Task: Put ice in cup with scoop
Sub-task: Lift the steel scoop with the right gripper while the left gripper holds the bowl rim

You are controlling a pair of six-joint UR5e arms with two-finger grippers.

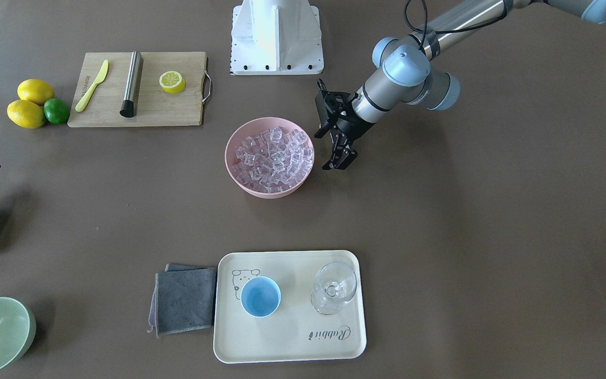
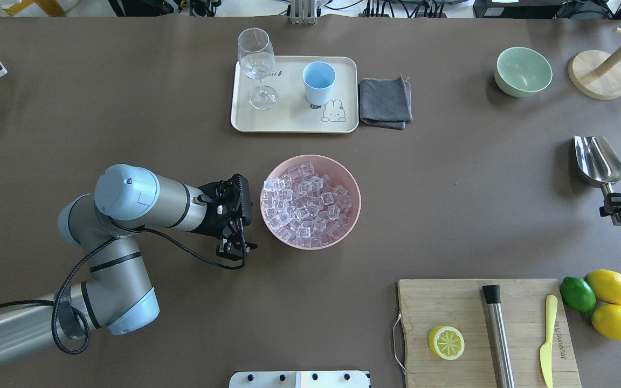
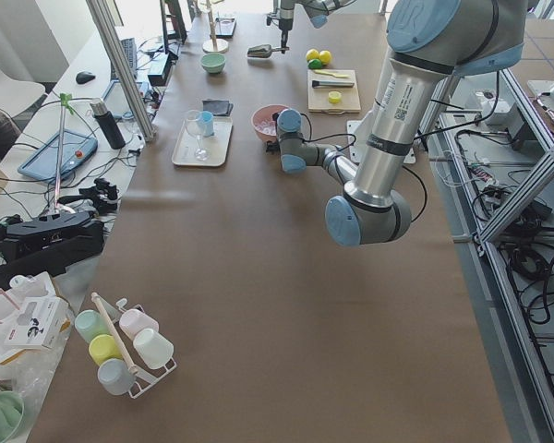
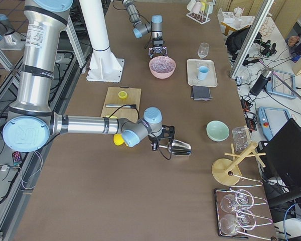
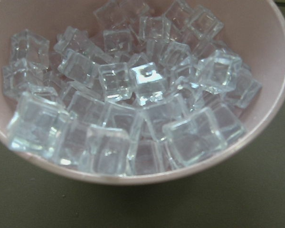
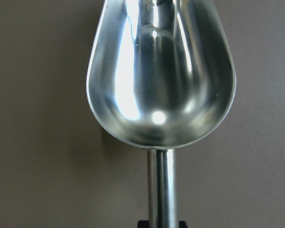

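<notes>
The ice (image 2: 308, 202) fills a pink bowl (image 2: 311, 246) at the table's middle, and the left wrist view shows the ice (image 5: 133, 95) close up. My left gripper (image 2: 235, 249) hangs open and empty just beside that bowl (image 1: 269, 192), fingers pointing down. The light-blue cup (image 2: 318, 81) stands empty on a cream tray (image 2: 289, 123) beyond the bowl. Far to the right, my right gripper (image 2: 619, 206) is shut on the handle of the steel scoop (image 2: 599, 161). The scoop (image 6: 161, 80) is empty and held roughly level.
A stemmed glass (image 2: 257, 64) shares the tray, with a grey cloth (image 2: 385, 102) beside it. A green bowl (image 2: 523, 71) and a wooden stand (image 2: 599, 81) sit at the far right. A cutting board (image 2: 483, 302) with a lemon half, steel cylinder and yellow knife lies near my base, two lemons and a lime (image 2: 577, 293) beside it.
</notes>
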